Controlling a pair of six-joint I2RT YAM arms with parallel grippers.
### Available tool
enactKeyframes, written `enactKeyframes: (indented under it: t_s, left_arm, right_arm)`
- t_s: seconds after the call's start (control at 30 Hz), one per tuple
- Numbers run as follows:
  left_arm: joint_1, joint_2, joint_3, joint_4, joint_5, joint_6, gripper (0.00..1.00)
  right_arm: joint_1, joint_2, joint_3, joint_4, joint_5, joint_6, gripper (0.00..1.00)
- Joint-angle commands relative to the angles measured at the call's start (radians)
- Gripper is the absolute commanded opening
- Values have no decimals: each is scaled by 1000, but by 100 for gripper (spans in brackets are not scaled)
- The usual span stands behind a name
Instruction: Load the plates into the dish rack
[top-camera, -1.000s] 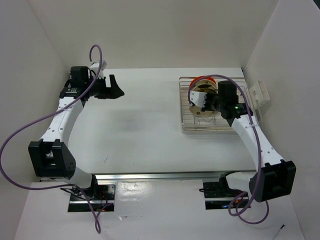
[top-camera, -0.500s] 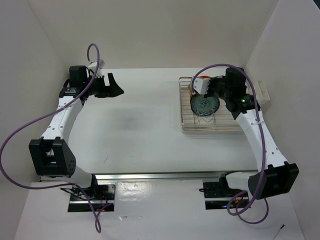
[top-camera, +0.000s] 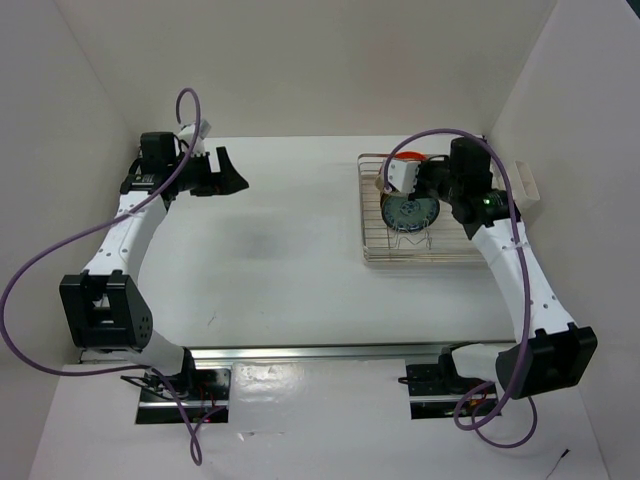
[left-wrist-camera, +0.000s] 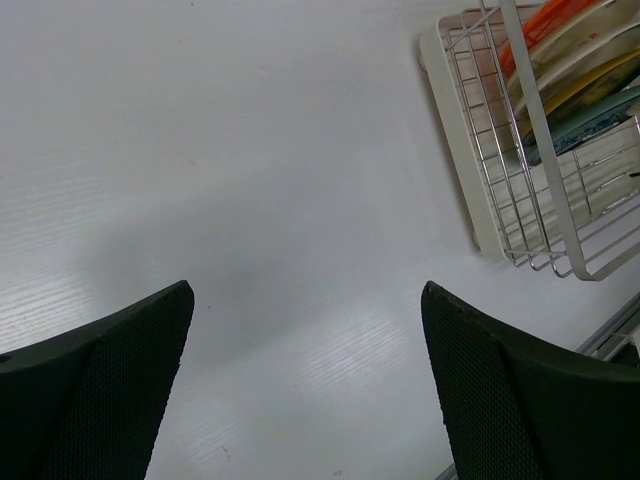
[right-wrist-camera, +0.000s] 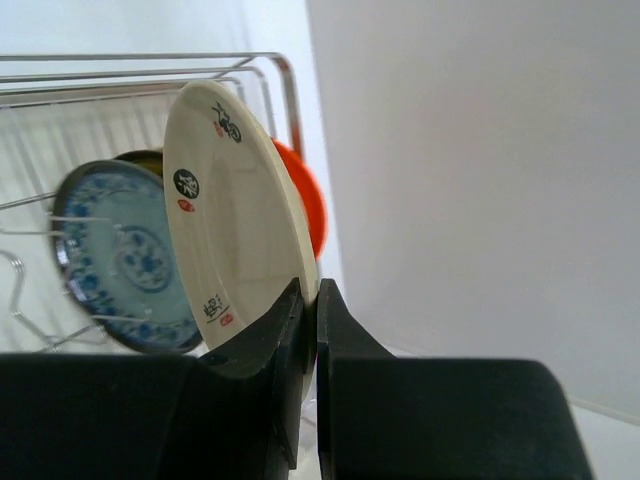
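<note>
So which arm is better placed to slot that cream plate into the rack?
Right. The right gripper is shut on the cream plate, above the rack beside the blue plate. The left gripper hangs open and empty, far across the table.

White arms (top-camera: 125, 235), black joints (top-camera: 100, 312), purple cables (top-camera: 440, 130)

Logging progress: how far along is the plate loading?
Nearly done. The orange-red plate and blue patterned plate already stand in the dish rack. The right pincer is shut on a cream plate at the rack; the left pincer is open. No plate shows on the table, so seating and releasing this one seems all that's left.
</note>
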Motion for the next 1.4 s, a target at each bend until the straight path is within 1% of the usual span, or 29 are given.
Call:
enactKeyframes:
  t_s: [0.0,0.13,0.2,0.33,0.5,0.63,1.07,1.37]
  left_arm:
    - [5,7,4,22,26,-12,100]
    - [5,7,-16,22,26,-12,100]
    - [5,7,-16,22,35,-12,100]
    - [5,7,-16,22,35,-12,100]
    - [5,16,-16,22,45,-12,100]
    - [5,7,-25,22,45,-12,100]
    - [5,-4,-44,22,35,-12,100]
    - [5,-4,-44,22,26,-21,100]
  right_arm:
    - [-9,-41,8,-89,-34,45,0]
    - [-9,-78,-32,-98,-22,80,0]
    - [-9,-104,-42,-98,-22,80,0]
    - [-9,-104,-61,-98,15,59,0]
    - [-9,-73,-81,-88,35,27,0]
    - [-9,-52,-90,-46,35,3,0]
    - [-38,1,-90,-28,26,-38,0]
    - [-48,22,-179,21,26,-76,0]
